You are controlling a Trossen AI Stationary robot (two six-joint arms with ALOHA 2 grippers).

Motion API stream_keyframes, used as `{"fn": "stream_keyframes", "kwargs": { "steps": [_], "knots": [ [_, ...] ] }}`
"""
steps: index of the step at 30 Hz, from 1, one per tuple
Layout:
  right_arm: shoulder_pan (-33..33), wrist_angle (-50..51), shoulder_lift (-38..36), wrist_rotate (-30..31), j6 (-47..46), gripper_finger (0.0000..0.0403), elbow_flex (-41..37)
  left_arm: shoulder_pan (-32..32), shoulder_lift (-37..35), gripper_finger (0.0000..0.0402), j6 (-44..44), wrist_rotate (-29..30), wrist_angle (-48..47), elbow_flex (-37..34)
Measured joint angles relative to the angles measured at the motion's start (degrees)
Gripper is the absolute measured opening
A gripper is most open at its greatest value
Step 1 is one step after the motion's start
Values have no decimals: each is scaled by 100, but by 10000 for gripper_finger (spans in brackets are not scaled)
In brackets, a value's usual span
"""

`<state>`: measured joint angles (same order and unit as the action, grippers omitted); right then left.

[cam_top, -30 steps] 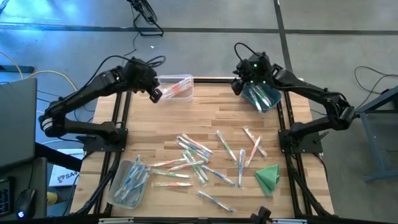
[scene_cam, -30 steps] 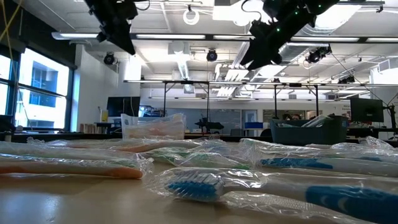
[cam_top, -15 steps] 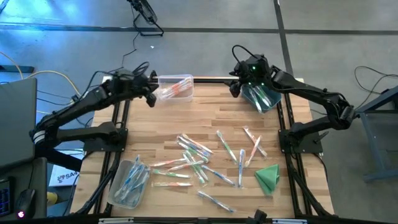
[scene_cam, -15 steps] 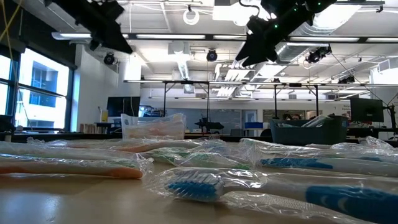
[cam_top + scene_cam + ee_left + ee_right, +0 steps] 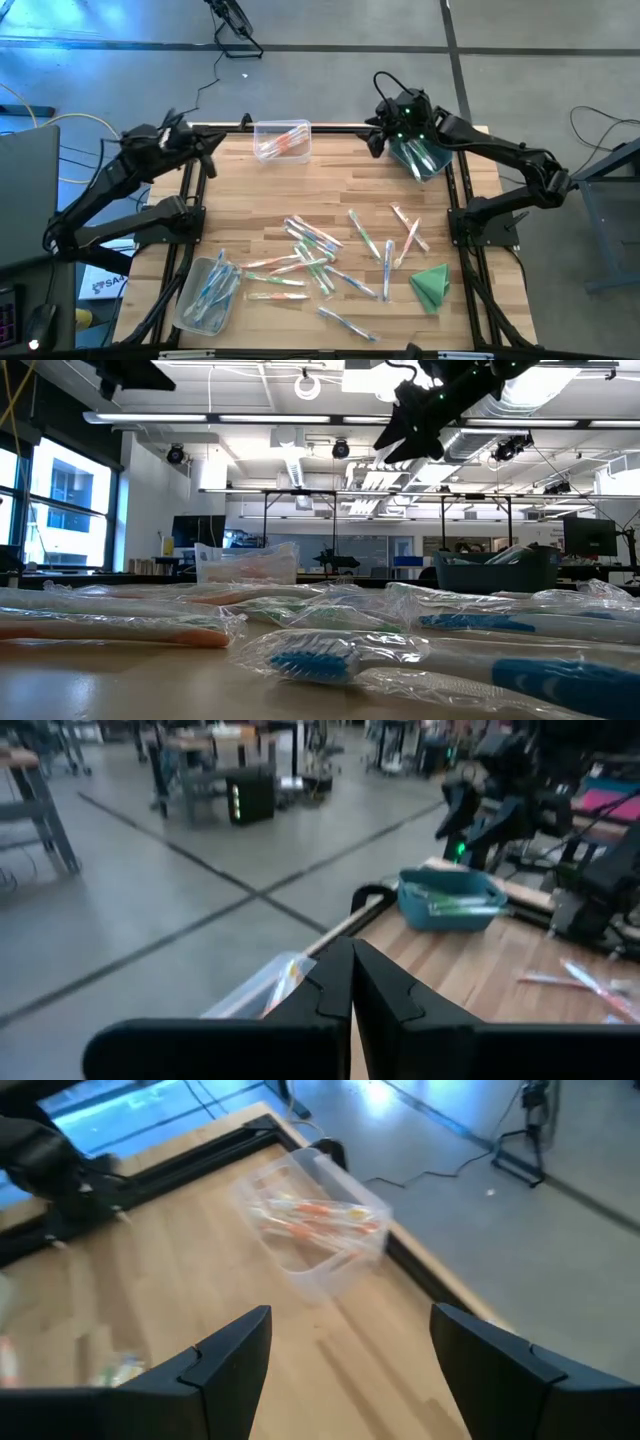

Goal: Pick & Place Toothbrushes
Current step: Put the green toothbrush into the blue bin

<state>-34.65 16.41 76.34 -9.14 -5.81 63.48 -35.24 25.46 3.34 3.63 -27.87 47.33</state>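
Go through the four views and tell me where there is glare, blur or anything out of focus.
High view: blue glare on the floor at upper left; table evenly lit. Low view: bright ceiling lights, arms dark against them; nearest toothbrushes soft, wrappers glinting. Left wrist view: blurred throughout, shut fingers a dark mass. Right wrist view: clear bin fairly sharp, open fingers soft at the edges, blue sheen on the floor.

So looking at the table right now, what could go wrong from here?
The clear bin sits right at the far edge of the table, so a nudge could tip it off. The loose toothbrushes overlap in crinkly wrappers, so one grasp may lift two. The right end effector is open just left of the teal bin and could clip its rim on the way down.
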Motion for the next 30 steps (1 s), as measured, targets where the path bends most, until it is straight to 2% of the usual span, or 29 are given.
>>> {"fn": "stream_keyframes", "kwargs": {
  "steps": [5, 10, 19, 30],
  "knots": [
    [406, -7, 0, -1, -348, 265, 0, 0, -468, 1, 49, 9, -398, 0],
    [975, -38, 0, 35, -652, 265, 0, 0, -589, 1, 288, -10, -594, -2],
    [1916, -33, 0, 629, -656, 265, 0, 0, -587, 1, 257, -16, -572, -2],
    [2318, 202, 0, 773, -652, 265, 0, 0, -585, 1, 321, -24, -572, -2]
  ]
}}
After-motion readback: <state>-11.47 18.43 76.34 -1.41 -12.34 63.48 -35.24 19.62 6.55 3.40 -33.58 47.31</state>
